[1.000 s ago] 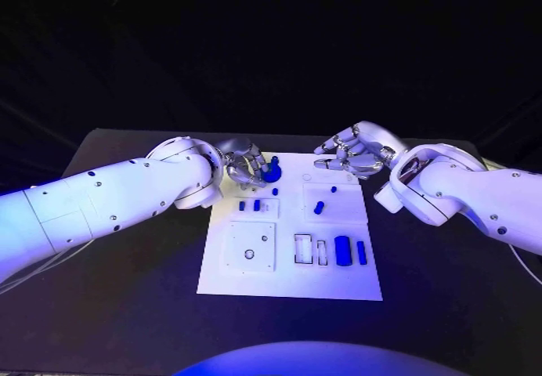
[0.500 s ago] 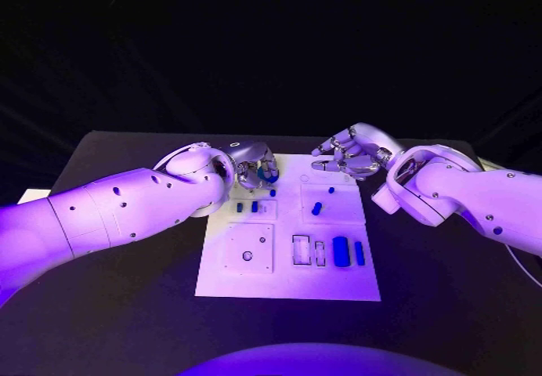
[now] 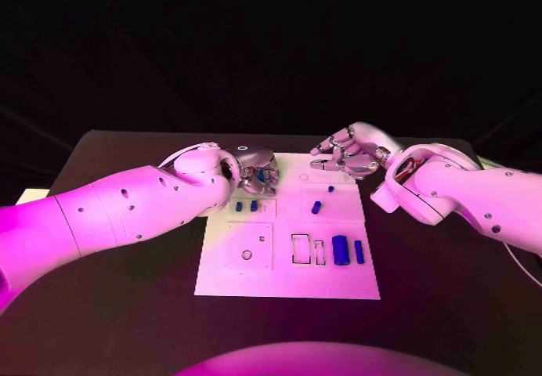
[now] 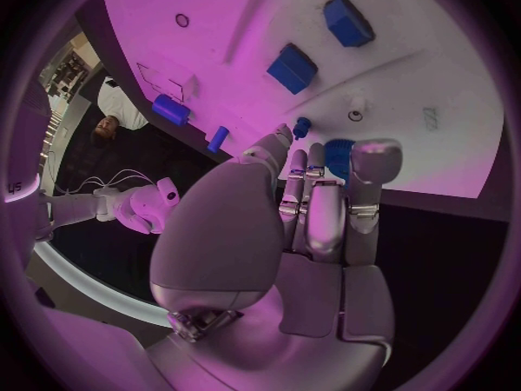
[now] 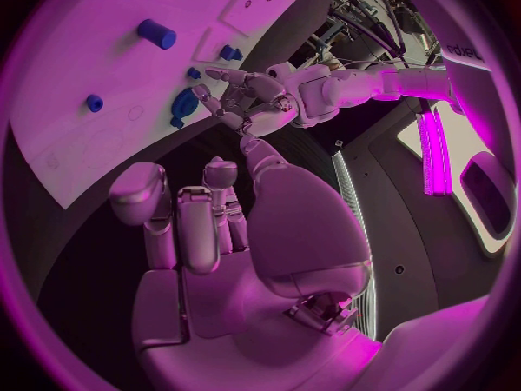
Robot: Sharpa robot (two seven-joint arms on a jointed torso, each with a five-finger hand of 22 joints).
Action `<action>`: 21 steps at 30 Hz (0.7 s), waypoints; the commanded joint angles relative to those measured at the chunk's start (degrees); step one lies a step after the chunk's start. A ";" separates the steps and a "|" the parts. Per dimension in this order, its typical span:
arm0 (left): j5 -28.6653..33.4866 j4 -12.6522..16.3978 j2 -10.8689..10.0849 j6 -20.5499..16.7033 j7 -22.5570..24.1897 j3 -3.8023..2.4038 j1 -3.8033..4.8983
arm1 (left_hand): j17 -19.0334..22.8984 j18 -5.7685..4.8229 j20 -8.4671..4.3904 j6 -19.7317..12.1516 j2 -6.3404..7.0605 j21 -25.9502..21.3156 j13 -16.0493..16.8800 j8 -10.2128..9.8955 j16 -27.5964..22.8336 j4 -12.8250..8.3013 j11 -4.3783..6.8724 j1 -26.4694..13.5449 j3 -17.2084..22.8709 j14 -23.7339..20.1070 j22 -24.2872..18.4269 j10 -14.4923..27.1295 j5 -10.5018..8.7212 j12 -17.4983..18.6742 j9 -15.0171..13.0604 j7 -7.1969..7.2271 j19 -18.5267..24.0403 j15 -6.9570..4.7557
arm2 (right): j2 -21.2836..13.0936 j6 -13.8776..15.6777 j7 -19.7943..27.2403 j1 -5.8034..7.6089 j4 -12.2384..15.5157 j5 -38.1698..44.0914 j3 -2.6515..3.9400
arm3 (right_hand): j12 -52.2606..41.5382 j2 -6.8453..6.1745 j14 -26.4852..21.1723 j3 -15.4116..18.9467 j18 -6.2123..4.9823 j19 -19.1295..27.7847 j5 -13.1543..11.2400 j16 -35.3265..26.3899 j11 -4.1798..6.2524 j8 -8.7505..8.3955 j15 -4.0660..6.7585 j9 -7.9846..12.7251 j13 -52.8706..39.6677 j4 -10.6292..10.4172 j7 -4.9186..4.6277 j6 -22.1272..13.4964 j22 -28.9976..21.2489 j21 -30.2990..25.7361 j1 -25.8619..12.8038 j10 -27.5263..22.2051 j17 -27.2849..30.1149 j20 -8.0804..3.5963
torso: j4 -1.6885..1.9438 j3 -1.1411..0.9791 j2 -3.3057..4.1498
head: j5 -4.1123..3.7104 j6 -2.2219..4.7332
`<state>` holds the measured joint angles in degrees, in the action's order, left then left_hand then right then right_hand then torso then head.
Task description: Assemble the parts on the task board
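Board carries blue parts; left hand is closing on one, right hand curled empty.

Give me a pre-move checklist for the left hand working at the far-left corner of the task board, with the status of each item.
1. Left hand over the far-left corner of the task board: ok.
2. Blue round part at the left hand's fingers: ok, they sit right by it.
3. Firm hold on that part: cannot tell; the contact is hidden behind the fingers.
4. Right hand out of the way: ok, it hovers at the board's far-right edge, holding nothing.
5. Two small blue parts nearer than the left hand: ok, apart from the fingers.
6. Near-right blue parts undisturbed: ok.
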<state>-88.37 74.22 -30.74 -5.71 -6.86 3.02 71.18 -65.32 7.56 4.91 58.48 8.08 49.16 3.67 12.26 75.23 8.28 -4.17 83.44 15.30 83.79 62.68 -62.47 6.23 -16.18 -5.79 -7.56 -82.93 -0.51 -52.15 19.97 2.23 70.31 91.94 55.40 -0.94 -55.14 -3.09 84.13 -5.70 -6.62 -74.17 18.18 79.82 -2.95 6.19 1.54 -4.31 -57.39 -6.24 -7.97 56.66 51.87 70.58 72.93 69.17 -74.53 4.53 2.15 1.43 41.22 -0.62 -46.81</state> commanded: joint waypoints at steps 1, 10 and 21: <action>-1.26 -0.19 0.54 2.78 -0.34 -0.02 -0.15 | -0.24 -0.84 -0.05 0.54 0.60 1.15 0.06 -0.43 0.45 0.00 0.01 0.00 0.46 1.13 0.91 -0.52 -0.28 0.48 0.14 0.01 -0.49 -0.14 | 0.04 -0.74 0.22 -0.04 0.10 0.16 0.00 | 0.31 0.57 2.43 0.11 -0.46 0.40 0.37 -0.38 0.03 0.33 -0.07 0.07 0.06 0.01 0.00 -0.13 -0.06 -0.20 0.09 -0.48 0.05 -0.04 | 0.04 0.05 0.05 | -0.09 -0.06; -1.38 -1.83 1.69 2.78 -0.49 -0.03 -0.55 | -0.75 -1.17 -0.13 1.21 0.06 3.90 0.11 -1.15 1.21 -0.35 0.12 0.69 1.60 1.42 3.12 -1.55 -0.20 1.40 0.36 0.01 -0.82 -0.25 | 0.09 -0.79 0.22 -0.04 0.17 0.16 0.00 | 0.28 0.67 2.45 0.09 -0.46 0.38 0.52 -0.38 0.02 0.36 -0.07 0.07 0.08 0.02 -0.01 -0.10 -0.07 -0.23 0.21 -0.48 0.02 -0.04 | -0.01 0.01 0.01 | -0.15 -0.18; -1.40 -2.51 2.25 3.99 -0.93 -0.04 -0.85 | -0.82 -1.42 -0.24 2.20 -0.42 6.20 0.19 -1.82 1.69 -1.58 0.30 2.06 4.04 1.49 5.14 -2.75 -0.09 2.31 0.54 0.07 -0.83 -0.40 | 0.23 -0.86 0.27 -0.04 0.20 0.16 0.01 | 0.28 0.67 2.45 0.09 -0.46 0.38 0.52 -0.38 0.02 0.36 -0.07 0.07 0.08 0.02 -0.01 -0.10 -0.07 -0.23 0.21 -0.48 0.02 -0.04 | 0.04 -0.01 -0.02 | -0.10 -0.39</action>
<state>-89.34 71.79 -28.75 -3.30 -7.34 2.95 70.50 -66.12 6.70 4.72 60.20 7.78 55.22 3.80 10.76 76.55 6.61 -3.85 84.96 19.17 83.98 67.77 -64.87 6.24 -14.10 -5.31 -7.46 -83.54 -0.70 -52.00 19.89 2.25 70.30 92.04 55.39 -0.94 -55.14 -2.87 84.13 -5.71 -6.62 -74.17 18.53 79.82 -2.96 6.19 1.54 -4.32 -57.39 -6.24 -7.97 56.66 51.88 70.58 73.15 69.18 -74.54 4.53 2.16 1.44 41.23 -0.74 -47.12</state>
